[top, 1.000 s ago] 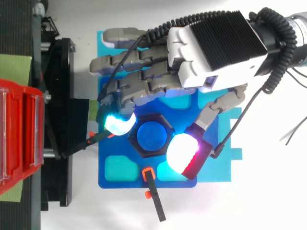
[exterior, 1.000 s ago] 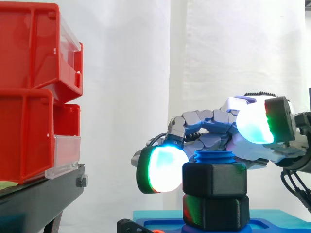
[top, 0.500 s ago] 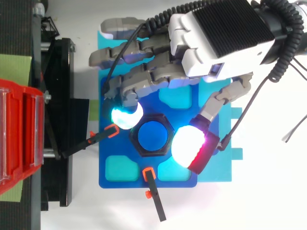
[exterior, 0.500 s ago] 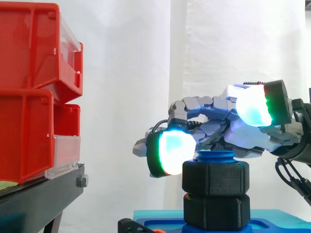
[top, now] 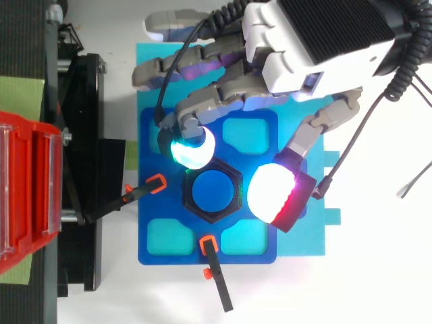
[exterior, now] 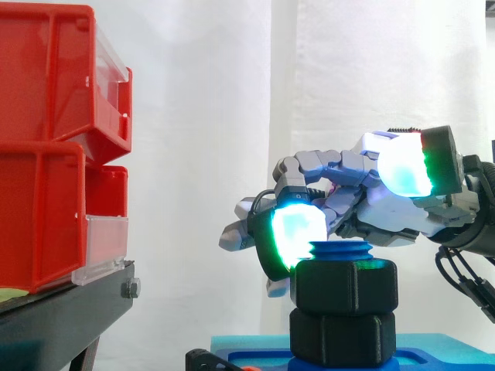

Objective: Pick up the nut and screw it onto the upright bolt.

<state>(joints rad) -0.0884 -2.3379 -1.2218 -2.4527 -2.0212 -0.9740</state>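
White curtain [exterior: 201, 154] behind, white counter [top: 351, 283] below.

Nut [exterior: 344, 286]: black, hexagonal, matte and faintly layered. It sits threaded on the upright bolt [top: 212, 192], near its top. Bolt is blue plastic; a ridged round cap shows just above the nut in the side view. A second black hex block [exterior: 344, 340] sits directly under the nut, touching it.

Hand [top: 310, 47]: released, grasping nothing, grey segmented fingers loosely bent over the bolt.
- Finger pad [exterior: 294, 236] glows cyan-green beside the nut's upper left edge; cannot tell whether it touches.
- Thumb pad [exterior: 402, 168] glows white-green with a red rim, raised well above the nut.

Top view adds the layout. The nut reads as a black hexagonal ring round the blue disc of the bolt. The finger pad lies just off its upper left, the thumb pad just off its right. The bolt stands mid-way in a dark blue tray [top: 147, 209] with rounded cyan pockets, on a lighter cyan plate [top: 317, 236]. Two black clamps with orange tips [top: 156, 181] [top: 208, 244] point at the nut from left and below.

Side view adds heights: stacked red bins [exterior: 54, 154] with clear fronts on a black stand [exterior: 62, 317], well apart to the left.
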